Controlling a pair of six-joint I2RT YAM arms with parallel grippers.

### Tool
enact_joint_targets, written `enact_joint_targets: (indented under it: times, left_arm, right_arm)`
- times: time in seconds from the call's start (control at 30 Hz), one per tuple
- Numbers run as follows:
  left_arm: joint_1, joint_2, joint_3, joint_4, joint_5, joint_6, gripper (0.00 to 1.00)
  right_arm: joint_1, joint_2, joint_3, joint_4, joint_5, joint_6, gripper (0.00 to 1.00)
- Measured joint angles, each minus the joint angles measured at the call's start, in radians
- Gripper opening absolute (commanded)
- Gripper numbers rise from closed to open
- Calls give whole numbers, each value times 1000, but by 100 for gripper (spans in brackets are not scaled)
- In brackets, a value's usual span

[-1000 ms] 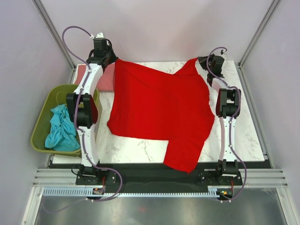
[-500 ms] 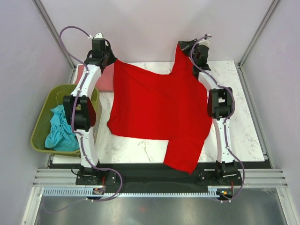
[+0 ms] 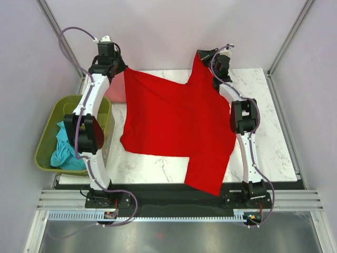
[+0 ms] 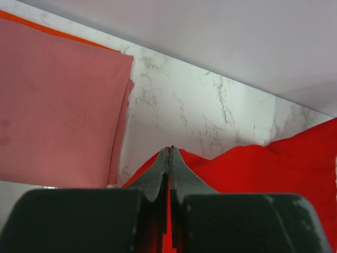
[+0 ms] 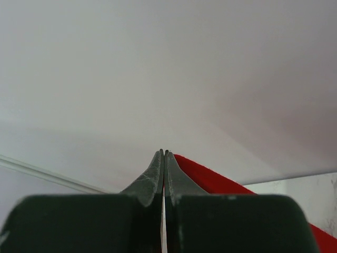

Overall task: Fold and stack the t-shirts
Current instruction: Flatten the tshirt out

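Observation:
A bright red t-shirt (image 3: 174,121) lies spread over the marble table (image 3: 274,132), with one part (image 3: 206,174) hanging over the near edge. My left gripper (image 3: 122,69) is shut on its far left corner, raised over the table; the wrist view shows red cloth (image 4: 253,168) pinched between the fingers (image 4: 158,174). My right gripper (image 3: 201,54) is shut on the far right corner and holds it raised in a peak near the back wall, the red cloth (image 5: 210,176) trailing from the gripper (image 5: 164,153). A folded dusty pink t-shirt (image 4: 52,105) lies at the far left. A teal t-shirt (image 3: 66,150) sits in the basket.
The olive-green basket (image 3: 47,126) stands off the table's left edge beside the left arm. Walls and frame posts close in the back and both sides. Bare marble shows to the right of the right arm and along the near left.
My right gripper has lifted the red shirt's far right corner up and toward the back left. My left arm has risen slightly, still holding its corner.

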Motion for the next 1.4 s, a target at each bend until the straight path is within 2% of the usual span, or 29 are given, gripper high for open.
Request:
enact_joint_targets:
  times: [0.3, 0.67, 0.8, 0.87, 1.07, 1.4]
  left_arm:
    - [0, -204, 1, -37, -47, 13, 2]
    - [0, -216, 3, -104, -105, 37, 2]
    - [0, -211, 3, -105, -86, 42, 2]
    - [0, -199, 5, -104, -66, 43, 2]
    - [-1, -121, 5, -104, -15, 45, 2]
    - [-16, -79, 3, -104, 45, 44, 2]
  right_arm:
    - [10, 62, 30, -55, 84, 23, 0]
    - [10, 129, 41, -63, 116, 72, 0]
    - [6, 133, 37, -81, 116, 65, 0]
    - [3, 111, -10, -82, 115, 61, 0]
    - [-6, -36, -306, -186, 112, -34, 0]
    - [2, -290, -533, -460, 129, -199, 0]
